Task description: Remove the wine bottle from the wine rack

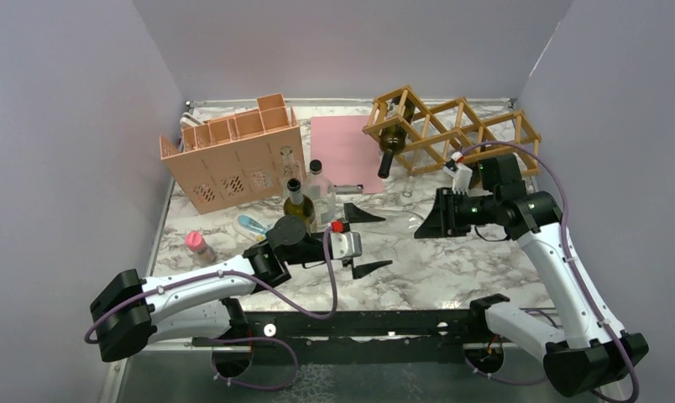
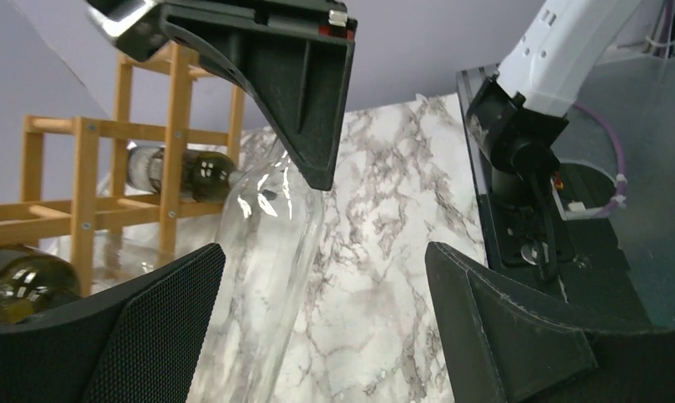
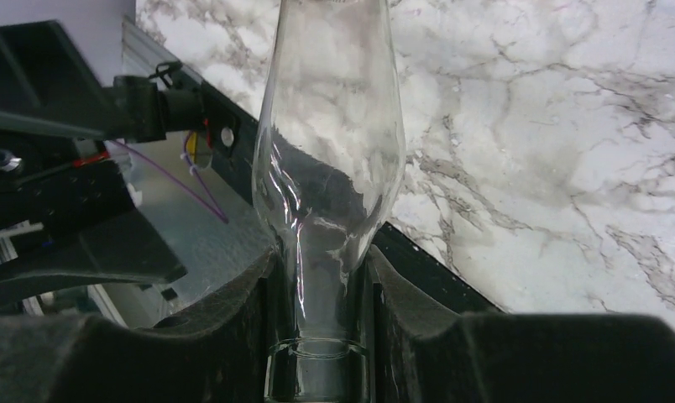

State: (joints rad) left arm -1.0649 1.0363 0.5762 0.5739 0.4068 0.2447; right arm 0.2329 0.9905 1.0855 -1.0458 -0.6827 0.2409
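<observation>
– Status of the right end effector (image 3: 321, 311)?
– Clenched on the neck of a clear bottle (image 3: 330, 143), one finger on each side of the glass.
– And the left end effector (image 1: 363, 242)?
– Released, fingers wide apart. In its wrist view the bottle's body runs down between them, close to one finger. I cannot tell whether they touch.
– Where is that bottle?
– Off the rack (image 1: 464, 126), over the counter (image 1: 452, 269), between the two arms.
– And the rack?
– At the back right. A dark bottle (image 1: 393, 138) lies in its left cell, neck pointing forward.
</observation>
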